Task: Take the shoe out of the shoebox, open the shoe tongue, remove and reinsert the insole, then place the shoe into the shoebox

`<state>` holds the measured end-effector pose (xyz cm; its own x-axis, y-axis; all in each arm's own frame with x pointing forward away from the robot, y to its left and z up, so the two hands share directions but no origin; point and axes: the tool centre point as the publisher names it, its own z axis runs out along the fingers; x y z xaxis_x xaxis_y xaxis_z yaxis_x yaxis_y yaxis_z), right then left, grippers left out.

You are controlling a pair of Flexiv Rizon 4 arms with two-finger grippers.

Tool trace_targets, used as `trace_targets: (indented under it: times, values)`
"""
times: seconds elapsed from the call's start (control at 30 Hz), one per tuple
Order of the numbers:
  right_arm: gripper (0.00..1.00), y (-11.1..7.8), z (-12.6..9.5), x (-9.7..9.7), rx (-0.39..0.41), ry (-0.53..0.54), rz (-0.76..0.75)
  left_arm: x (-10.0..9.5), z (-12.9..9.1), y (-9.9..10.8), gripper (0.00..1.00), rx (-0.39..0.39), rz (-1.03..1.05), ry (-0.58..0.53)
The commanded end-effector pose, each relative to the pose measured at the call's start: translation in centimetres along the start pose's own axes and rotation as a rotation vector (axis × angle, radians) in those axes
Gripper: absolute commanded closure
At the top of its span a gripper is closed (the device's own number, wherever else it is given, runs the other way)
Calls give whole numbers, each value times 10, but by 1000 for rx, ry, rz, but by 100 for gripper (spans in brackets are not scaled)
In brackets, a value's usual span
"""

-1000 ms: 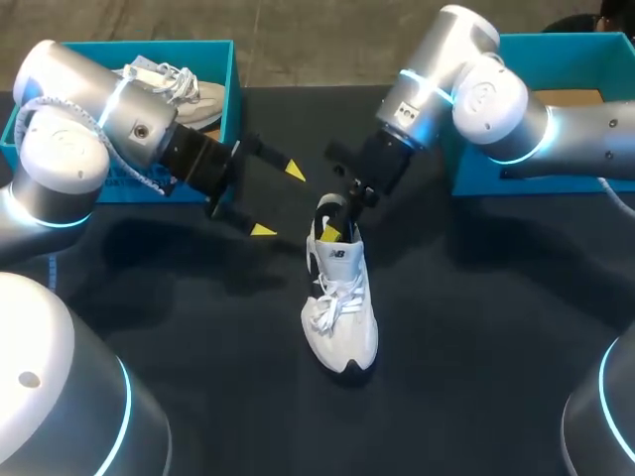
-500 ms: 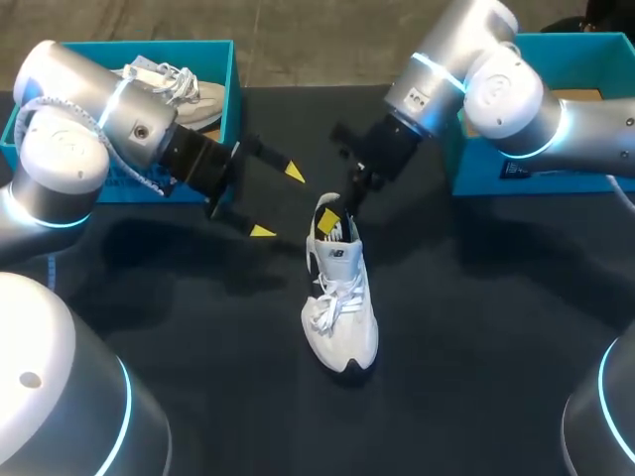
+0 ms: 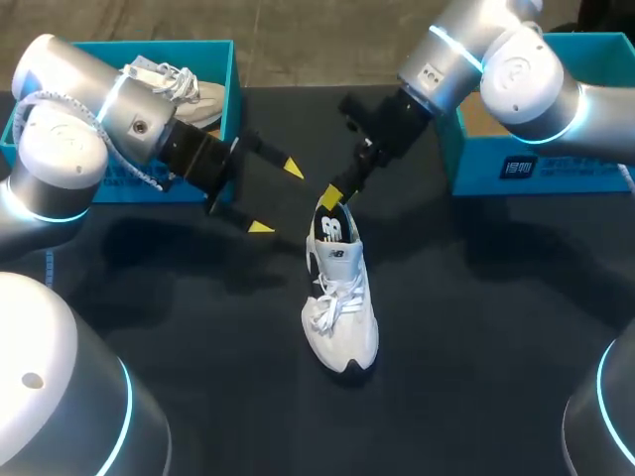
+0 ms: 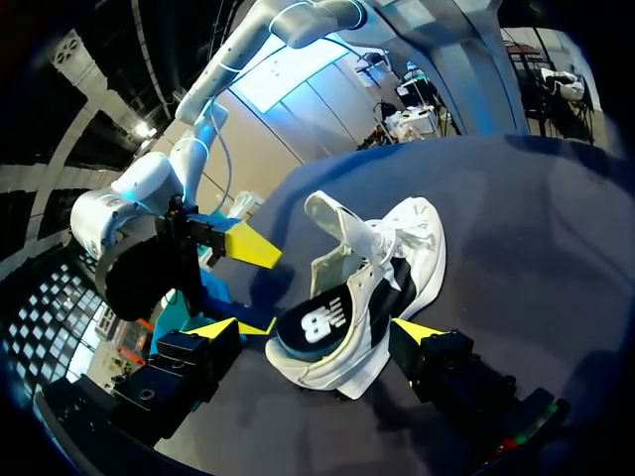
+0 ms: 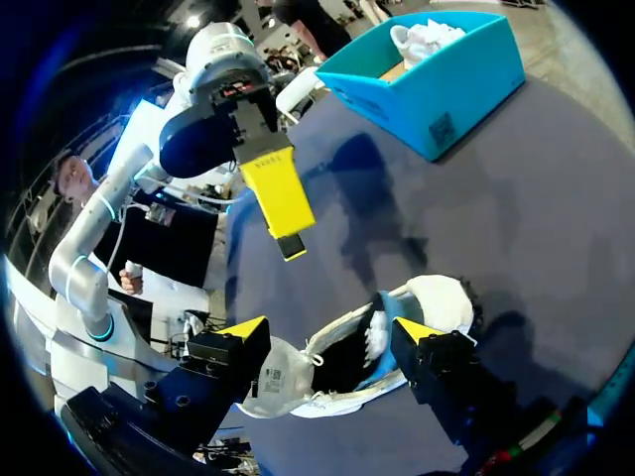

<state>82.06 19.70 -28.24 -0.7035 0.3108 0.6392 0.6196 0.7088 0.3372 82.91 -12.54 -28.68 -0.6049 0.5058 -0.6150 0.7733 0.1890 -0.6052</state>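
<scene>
A white sneaker (image 3: 340, 302) stands on the black table, its heel towards the far side and its laces loose. My right gripper (image 3: 347, 178) hangs open just above the heel opening, one yellow fingertip (image 3: 332, 197) close over the collar. In the right wrist view the sneaker (image 5: 437, 297) lies ahead of the open right gripper (image 5: 329, 330), untouched. My left gripper (image 3: 277, 198) stands open to the left of the heel, holding nothing. In the left wrist view the sneaker (image 4: 362, 288) lies on the table ahead of the left gripper (image 4: 316, 329).
A teal shoebox (image 3: 226, 109) at the back left holds a second, pale shoe (image 3: 174, 87). Another teal shoebox (image 3: 516, 164) stands at the back right, partly behind my right arm. Bare black table lies in front of the sneaker.
My right gripper has risen out of the shoe's opening, drawn back towards the far right and spread wider. The left arm and the sneaker have kept still.
</scene>
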Motion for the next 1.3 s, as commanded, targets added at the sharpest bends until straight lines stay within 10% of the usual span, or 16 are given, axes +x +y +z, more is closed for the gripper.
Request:
trace_targets:
  times: [0.03, 0.17, 1.03, 1.3]
  values:
    - [13, -4, -10, 10, -9, -42, 8, 0, -6, 1, 0, -16, -3, 4]
    - [0, -7, -18, 13, -28, -69, 28, 1, -18, 3, 0, -41, -5, 3]
    - [0, -8, -24, 18, -73, -69, 17, -20, -118, 10, 0, -160, -5, 106]
    - [0, -10, -23, 12, -93, -258, 249, -27, -144, 11, 0, -217, -12, 93]
